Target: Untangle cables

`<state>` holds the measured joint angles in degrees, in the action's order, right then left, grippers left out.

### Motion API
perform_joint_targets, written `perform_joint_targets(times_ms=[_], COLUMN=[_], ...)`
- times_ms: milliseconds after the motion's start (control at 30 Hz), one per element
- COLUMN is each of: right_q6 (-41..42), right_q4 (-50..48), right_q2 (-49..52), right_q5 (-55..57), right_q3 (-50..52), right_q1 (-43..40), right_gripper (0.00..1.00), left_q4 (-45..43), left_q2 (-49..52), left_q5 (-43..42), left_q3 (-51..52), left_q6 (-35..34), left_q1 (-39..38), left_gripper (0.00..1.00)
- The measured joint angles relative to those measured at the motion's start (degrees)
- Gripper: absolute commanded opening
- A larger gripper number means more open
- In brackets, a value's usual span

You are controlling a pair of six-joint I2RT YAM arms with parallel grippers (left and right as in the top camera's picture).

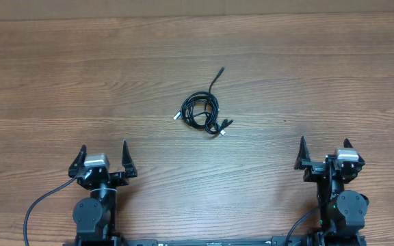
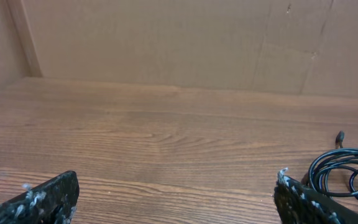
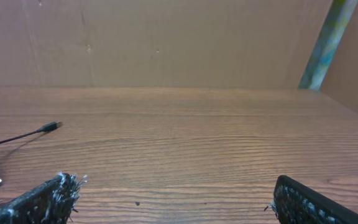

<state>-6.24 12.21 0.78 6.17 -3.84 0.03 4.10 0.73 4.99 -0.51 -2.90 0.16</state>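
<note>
The cables point(image 1: 203, 111) lie in a small black coiled tangle on the wooden table near its middle. One loose end runs up and to the right, and plug ends stick out at the left and lower right. The coil shows at the right edge of the left wrist view point(image 2: 345, 172). A loose end with a plug shows at the left of the right wrist view point(image 3: 23, 135). My left gripper point(image 1: 103, 156) is open and empty near the front left. My right gripper point(image 1: 325, 149) is open and empty near the front right. Both are well short of the cables.
The wooden table point(image 1: 81, 82) spreads wide on all sides of the tangle. A brown board wall point(image 2: 166, 43) stands behind the table's far edge. A greenish post point(image 3: 328, 37) leans at the far right.
</note>
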Motion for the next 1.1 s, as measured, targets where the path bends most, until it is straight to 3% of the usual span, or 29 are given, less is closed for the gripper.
perform_joint_targets(times_ms=[233,500,1100], right_q6=[0.7,8.5,9.5], right_q4=[-0.1,-0.2,-0.6], right_q2=[0.0,0.0,0.0], right_q5=[-0.9,-13.7,-17.4], right_q3=[0.0,0.0,0.0], right_q1=[0.0,0.0,0.0], right_gripper=[1.0,1.0,1.0], left_q4=[-0.2,-0.4,-0.6], left_q2=[0.0,0.0,0.0], left_q5=[0.2,1.3,0.3], left_q3=[0.0,0.0,0.0], left_q6=[0.0,-0.1,-0.2], left_q1=[0.0,0.0,0.0], left_gripper=[1.0,1.0,1.0])
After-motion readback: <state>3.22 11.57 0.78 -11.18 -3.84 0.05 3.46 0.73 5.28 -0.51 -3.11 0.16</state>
